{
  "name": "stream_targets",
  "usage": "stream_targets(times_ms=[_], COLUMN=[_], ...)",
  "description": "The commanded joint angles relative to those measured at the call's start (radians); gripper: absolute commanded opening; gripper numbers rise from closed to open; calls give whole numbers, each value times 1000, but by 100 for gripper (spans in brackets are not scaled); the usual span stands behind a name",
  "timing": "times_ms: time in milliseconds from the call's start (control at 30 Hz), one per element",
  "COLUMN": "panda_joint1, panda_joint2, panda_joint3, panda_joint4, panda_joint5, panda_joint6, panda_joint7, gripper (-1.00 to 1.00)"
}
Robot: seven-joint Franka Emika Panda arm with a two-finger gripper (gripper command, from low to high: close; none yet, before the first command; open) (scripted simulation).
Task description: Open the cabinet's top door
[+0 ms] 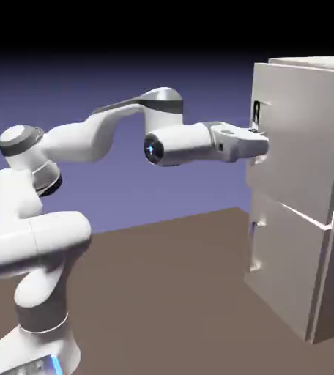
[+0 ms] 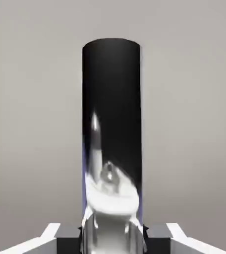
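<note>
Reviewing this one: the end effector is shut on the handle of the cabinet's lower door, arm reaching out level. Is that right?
Not quite. The end effector is at the top door, not the lower one; the exterior view shows it level with the cabinet's upper panel. The hand view shows it shut on a dark, shiny bar handle. The rest holds.

The cabinet [image 1: 302,183] runs off the exterior view's right edge; gripper [image 1: 261,137] fingertips hidden.
</note>
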Motion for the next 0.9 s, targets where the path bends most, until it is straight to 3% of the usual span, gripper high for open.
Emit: stream_targets(times_ms=[0, 467, 867], panda_joint1=[5, -83, -388], panda_joint2=[-8, -183, -496], panda_joint3=[-15, -230, -290], panda_joint4=[-21, -179, -50], panda_joint5=[-8, -226, -585], panda_joint6=[-42, -651, -1172], panda_joint7=[-14, -200, -441], gripper=[-100, -100, -100])
